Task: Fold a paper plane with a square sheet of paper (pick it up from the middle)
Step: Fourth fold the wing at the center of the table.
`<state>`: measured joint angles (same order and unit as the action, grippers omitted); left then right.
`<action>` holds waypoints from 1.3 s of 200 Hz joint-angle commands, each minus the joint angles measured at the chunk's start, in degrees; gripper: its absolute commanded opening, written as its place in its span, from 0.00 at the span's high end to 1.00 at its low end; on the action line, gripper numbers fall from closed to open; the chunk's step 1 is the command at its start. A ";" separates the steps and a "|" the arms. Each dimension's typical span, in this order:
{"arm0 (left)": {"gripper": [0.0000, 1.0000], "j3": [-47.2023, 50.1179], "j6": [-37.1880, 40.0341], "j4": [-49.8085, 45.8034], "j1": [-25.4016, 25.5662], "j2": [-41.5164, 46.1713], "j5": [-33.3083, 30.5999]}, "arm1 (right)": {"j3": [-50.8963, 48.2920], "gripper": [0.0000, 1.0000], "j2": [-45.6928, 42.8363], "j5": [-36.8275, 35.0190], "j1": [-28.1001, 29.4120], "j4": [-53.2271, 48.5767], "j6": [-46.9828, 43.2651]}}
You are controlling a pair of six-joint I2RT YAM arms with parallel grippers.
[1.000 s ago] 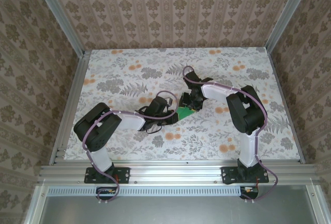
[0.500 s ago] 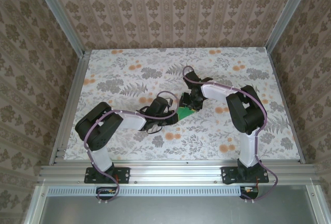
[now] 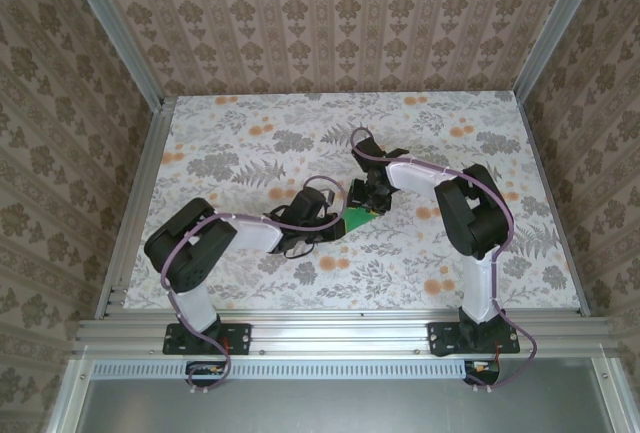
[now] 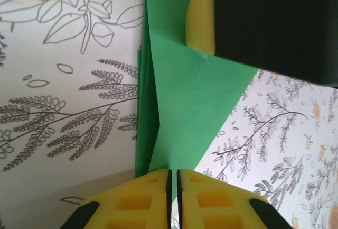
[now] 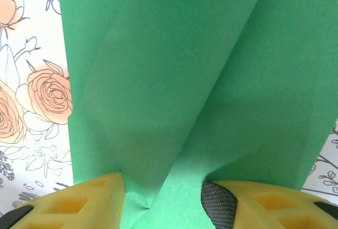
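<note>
The bright-green sheet of paper (image 3: 358,219) lies on the table's middle, folded into a pointed, layered wedge like a paper plane. In the left wrist view its narrow end (image 4: 190,97) runs down under my left gripper (image 4: 173,172), whose yellow pads are nearly shut above it. That gripper (image 3: 338,221) comes at the paper from the left. My right gripper (image 3: 372,203) comes down on the paper from the far side. Its jaws (image 5: 163,186) stand apart, one on each side of a raised crease in the paper (image 5: 158,70). One of its yellow fingers (image 4: 200,23) rests on the sheet.
The floral tablecloth (image 3: 250,143) spreads bare around the paper. Aluminium rails (image 3: 330,331) edge the near side, and patterned walls (image 3: 340,23) close off the back and sides. Both arms meet at the centre, close together.
The right arm's wrist has not shifted. The paper and the left gripper stay where they were.
</note>
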<state>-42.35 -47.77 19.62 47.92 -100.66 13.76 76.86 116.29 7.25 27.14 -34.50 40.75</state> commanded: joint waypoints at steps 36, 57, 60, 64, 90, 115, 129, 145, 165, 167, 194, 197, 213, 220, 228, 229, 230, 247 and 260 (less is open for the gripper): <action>0.85 0.95 -1.70 0.34 -0.55 6.36 -3.50 | -6.20 0.49 13.43 -13.04 -0.90 -5.39 0.12; 0.85 1.33 -2.26 0.11 -0.58 6.71 -4.79 | -6.11 0.49 13.61 -13.05 -0.89 -5.36 0.06; 0.85 1.39 -2.39 0.15 -0.59 6.71 -4.96 | -6.11 0.49 13.59 -13.12 -0.93 -5.38 0.03; 0.85 1.48 -2.64 0.08 -0.63 6.69 -5.31 | -6.11 0.49 13.68 -13.13 -0.93 -5.35 0.03; 0.86 1.40 -2.78 0.76 -0.64 6.27 -5.05 | -6.05 0.49 13.87 -13.23 -0.93 -5.40 -0.06; 0.86 0.30 -2.76 2.10 -0.55 4.47 -2.91 | -6.02 0.50 13.83 -13.31 -0.90 -5.42 -0.15; 0.86 -0.24 -2.90 2.58 -0.55 3.40 -2.28 | -6.02 0.50 13.88 -13.40 -0.84 -5.40 -0.15; 0.87 -1.00 -3.17 2.87 -0.55 2.22 -1.83 | -6.07 0.51 13.85 -13.39 -0.86 -5.42 -0.20; 0.87 -1.72 -3.46 3.52 -0.55 0.80 -1.46 | -6.11 0.51 13.88 -13.40 -0.86 -5.32 -0.30; 0.87 -1.83 -3.51 3.61 -0.55 0.70 -1.39 | -6.11 0.51 13.83 -13.40 -0.86 -5.36 -0.32; 0.87 -2.62 -3.73 4.14 -0.55 -0.45 -1.08 | -6.11 0.51 13.84 -13.31 -0.79 -5.14 -0.53; 0.87 -2.64 -3.73 4.24 -0.55 -0.56 -1.03 | -6.11 0.51 13.83 -13.31 -0.80 -5.17 -0.58; 0.87 -3.32 -3.66 4.33 -0.59 -1.24 -1.01 | -6.20 0.51 13.78 -13.24 -0.86 -5.06 -0.65; 0.87 -3.58 -3.65 4.26 -0.56 -1.58 -0.99 | -6.20 0.51 13.77 -13.16 -0.86 -4.99 -0.67; 0.87 -3.94 -3.53 3.94 -0.59 -1.99 -1.10 | -6.23 0.50 13.78 -13.13 -0.86 -4.96 -0.67; 0.87 -4.00 -3.55 3.90 -0.57 -2.03 -1.10 | -6.26 0.50 13.78 -13.09 -0.86 -5.00 -0.67; 0.87 -4.03 -3.55 3.87 -0.56 -2.06 -1.10 | -6.23 0.50 13.79 -13.07 -0.81 -4.98 -0.67; 0.88 -4.28 -3.39 3.00 -0.52 -2.93 -1.28 | -6.28 0.50 13.79 -12.91 -0.86 -4.83 -0.67; 0.88 -4.07 -3.47 2.67 -0.47 -3.56 -1.28 | -6.24 0.50 13.79 -12.83 -0.85 -4.79 -0.67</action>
<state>-45.54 -50.81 22.74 47.51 -102.61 12.03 77.32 116.68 5.34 27.70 -35.07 40.73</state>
